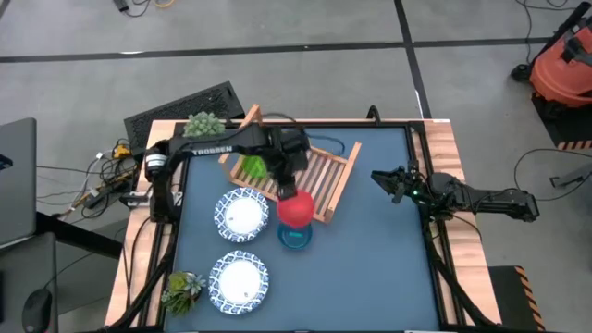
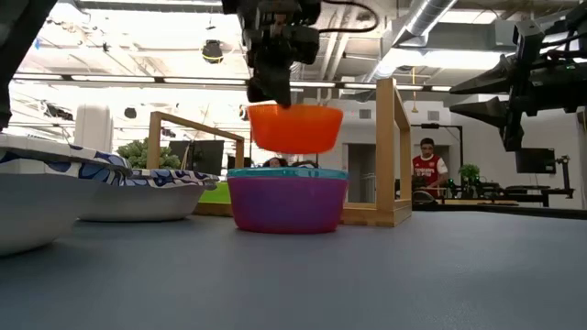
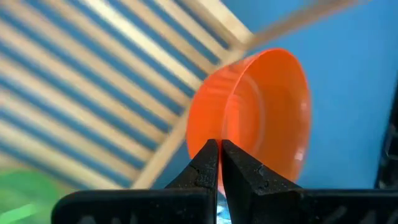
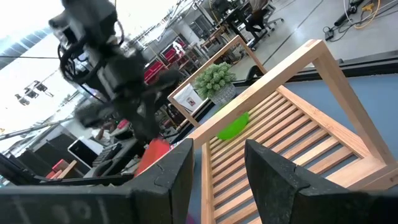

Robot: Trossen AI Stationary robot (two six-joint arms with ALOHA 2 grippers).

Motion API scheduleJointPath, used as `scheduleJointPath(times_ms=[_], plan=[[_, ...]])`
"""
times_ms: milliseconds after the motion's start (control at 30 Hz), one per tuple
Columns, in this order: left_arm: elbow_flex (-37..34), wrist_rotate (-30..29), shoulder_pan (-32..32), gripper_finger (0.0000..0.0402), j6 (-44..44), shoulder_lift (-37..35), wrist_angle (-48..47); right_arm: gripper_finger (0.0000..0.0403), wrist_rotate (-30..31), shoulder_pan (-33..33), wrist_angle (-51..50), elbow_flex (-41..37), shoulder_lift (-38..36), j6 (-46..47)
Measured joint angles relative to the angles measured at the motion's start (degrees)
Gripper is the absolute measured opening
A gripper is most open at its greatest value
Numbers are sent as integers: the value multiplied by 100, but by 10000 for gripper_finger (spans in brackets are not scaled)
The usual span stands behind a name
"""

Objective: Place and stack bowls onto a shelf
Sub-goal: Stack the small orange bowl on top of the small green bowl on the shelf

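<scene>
High view: left gripper (image 1: 289, 190) clamped on red bowl's (image 1: 296, 210) rim, holding it in the air above the teal bowl (image 1: 295, 237) at the shelf's (image 1: 326, 176) front edge. Green bowl (image 1: 252, 167) on shelf. Two white bowls (image 1: 242, 214) near shelf on tabletop (image 1: 370, 268). Right gripper (image 1: 387, 180) open, beside shelf.

My overhead camera looks straight down on whole table (image 1: 370, 259); low camera sits at tabletop level, faces across into room, very near stacked bowls (image 2: 287, 197); left wrist camera close on red bowl (image 3: 261, 112) above rack (image 3: 93, 81); right wrist camera farther off, faces rack (image 4: 292, 130) lengthwise; all four share rack and red bowl area.
</scene>
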Motion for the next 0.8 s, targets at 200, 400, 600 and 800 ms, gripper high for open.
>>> scheduleJointPath(times_ms=[200,400,600,800], plan=[[3,-11,751,0,751,-190,-602,171,1,0,0,0,0,0],[0,-265,1636,0,1627,-187,-1260,171,3,0,1,0,0,2],[0,-330,2357,0,2417,-185,-1467,171,12,0,2,0,0,19],[-1,-444,2793,0,3015,-183,-1467,171,26,0,2,0,0,24]])
